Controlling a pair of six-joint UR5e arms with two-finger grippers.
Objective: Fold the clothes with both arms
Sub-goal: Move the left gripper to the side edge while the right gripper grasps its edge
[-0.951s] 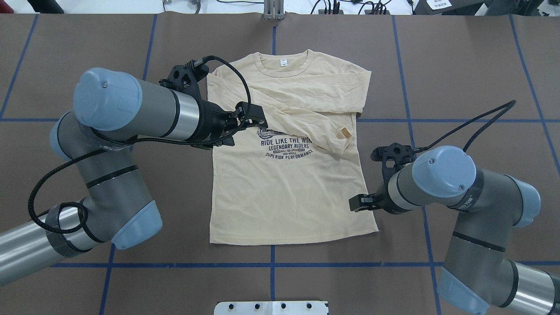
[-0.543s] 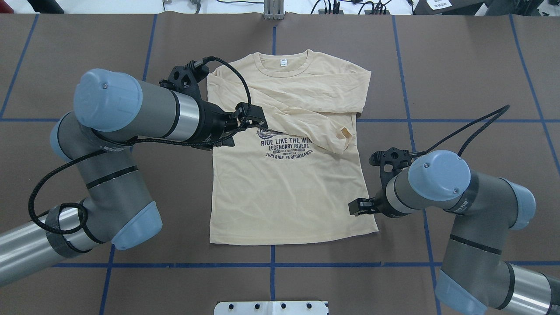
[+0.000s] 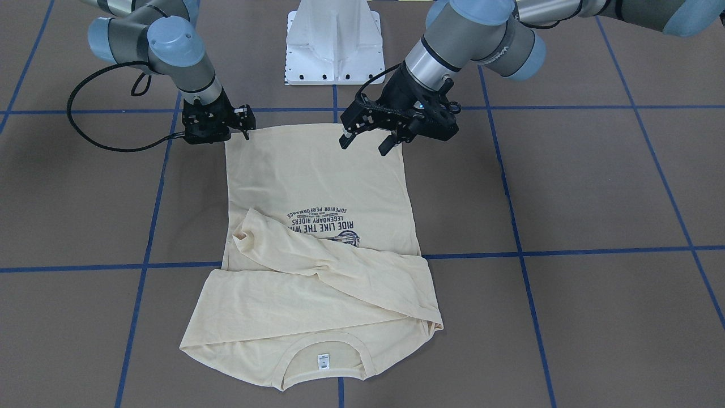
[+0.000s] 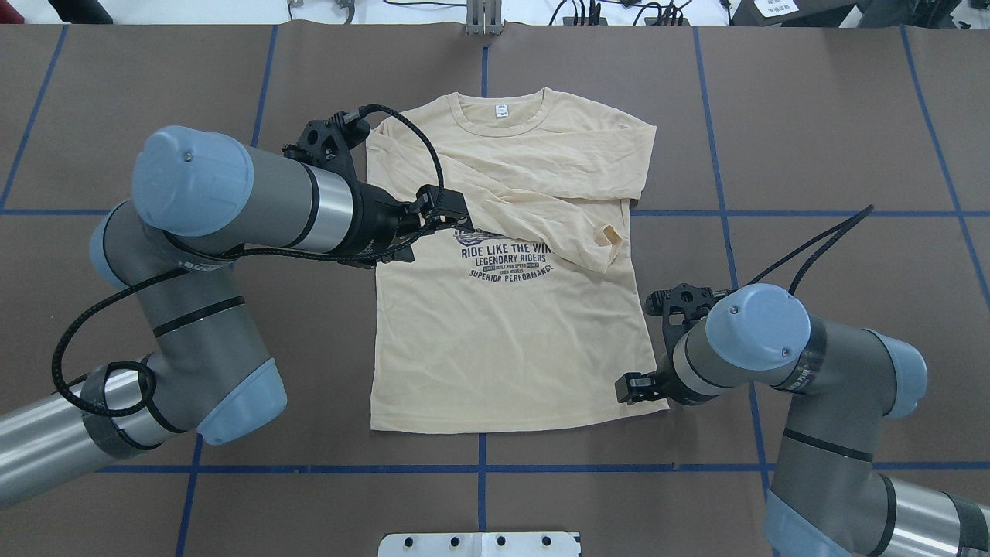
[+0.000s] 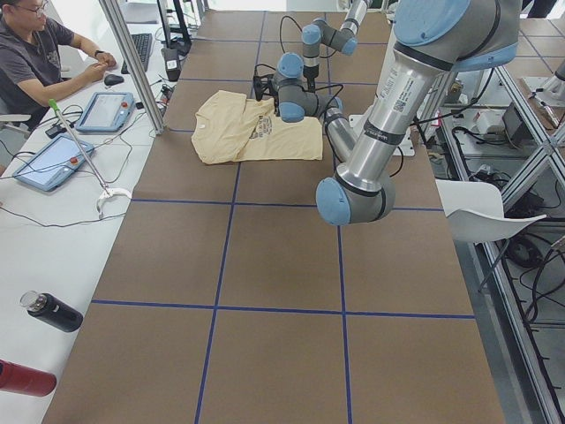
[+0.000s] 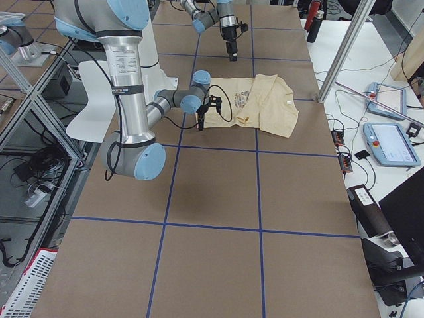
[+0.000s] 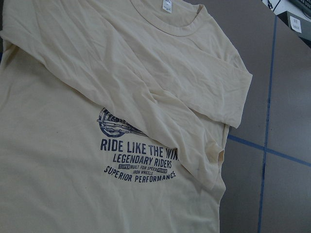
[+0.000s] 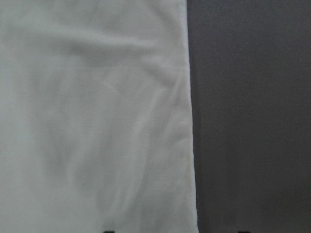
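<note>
Brown blue-taped table [image 3: 566, 187], front view: cream shirt [image 3: 317, 170] flat mid-table, sleeves folded across, left gripper [image 3: 363, 144] hovering over it, jaws spread. Overhead: right gripper [image 4: 623, 390] at hem's right corner. Right wrist: jaws apart, straddling shirt's edge.

shirt [image 4: 510, 333]: one;
arms: two; left arm [image 4: 255, 197], right arm [image 4: 781, 348];
hands: two; left hand [image 4: 445, 209], right hand [image 4: 628, 388];
tablets: two; near tablet [image 5: 48, 162], far tablet [image 5: 108, 110];
bottles: two; black bottle [image 5: 51, 311], red bottle [image 5: 22, 378];
operator [image 5: 40, 53]: one
</note>
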